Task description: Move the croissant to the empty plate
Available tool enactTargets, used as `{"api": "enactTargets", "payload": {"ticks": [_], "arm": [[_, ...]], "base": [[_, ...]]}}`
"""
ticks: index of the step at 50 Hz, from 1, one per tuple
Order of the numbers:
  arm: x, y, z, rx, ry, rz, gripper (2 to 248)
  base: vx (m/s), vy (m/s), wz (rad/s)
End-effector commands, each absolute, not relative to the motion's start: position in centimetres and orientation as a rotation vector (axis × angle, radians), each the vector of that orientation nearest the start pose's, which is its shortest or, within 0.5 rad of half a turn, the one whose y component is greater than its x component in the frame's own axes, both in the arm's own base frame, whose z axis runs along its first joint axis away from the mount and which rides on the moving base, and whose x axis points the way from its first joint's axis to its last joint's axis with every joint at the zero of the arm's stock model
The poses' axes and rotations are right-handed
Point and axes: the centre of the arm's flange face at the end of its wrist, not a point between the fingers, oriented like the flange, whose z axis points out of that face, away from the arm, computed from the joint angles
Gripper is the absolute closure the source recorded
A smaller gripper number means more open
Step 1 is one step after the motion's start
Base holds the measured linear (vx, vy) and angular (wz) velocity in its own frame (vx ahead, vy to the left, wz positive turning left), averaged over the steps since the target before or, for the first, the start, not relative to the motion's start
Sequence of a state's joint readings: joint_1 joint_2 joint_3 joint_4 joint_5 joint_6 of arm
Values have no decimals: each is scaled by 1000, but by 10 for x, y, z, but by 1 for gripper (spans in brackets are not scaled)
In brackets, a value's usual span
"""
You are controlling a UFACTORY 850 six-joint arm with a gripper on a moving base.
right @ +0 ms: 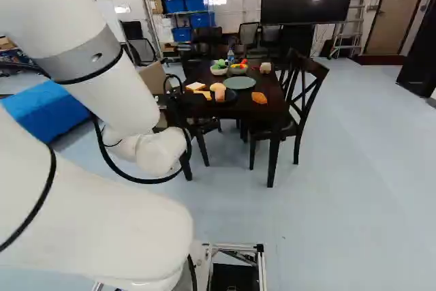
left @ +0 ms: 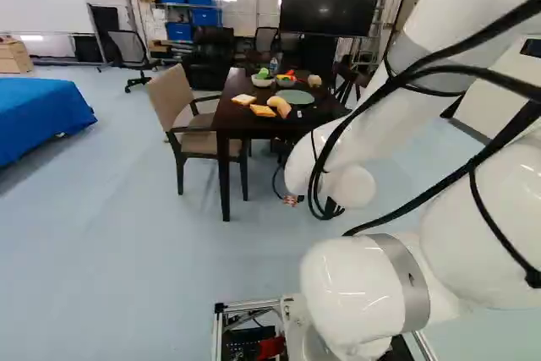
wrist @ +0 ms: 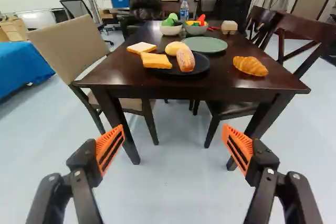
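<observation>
Across the dark wooden table (wrist: 223, 83), I see the golden-brown croissant (wrist: 250, 66) apart from the round green plate (wrist: 205, 44); my black gripper (left: 292, 200) stands wide open, holding nothing.

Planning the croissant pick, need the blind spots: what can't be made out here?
- Croissant, left base view: hidden behind the arm.
- End effector, right base view: hidden behind the arm.
- Black plate, wrist view: middle covered by food.
- White bowl, wrist view: bottom hidden by its wall and green items.
- Bowl contents, both base views: too small to identify piece by piece.
</observation>
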State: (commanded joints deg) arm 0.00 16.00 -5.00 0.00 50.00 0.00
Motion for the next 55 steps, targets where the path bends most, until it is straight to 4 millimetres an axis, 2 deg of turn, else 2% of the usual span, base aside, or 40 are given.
{"api": "enactTargets", "payload": {"ticks": [55], "arm": [[270, 0, 366, -2558, 0, -1824, 3]], "base": [[156, -38, -207]]}}
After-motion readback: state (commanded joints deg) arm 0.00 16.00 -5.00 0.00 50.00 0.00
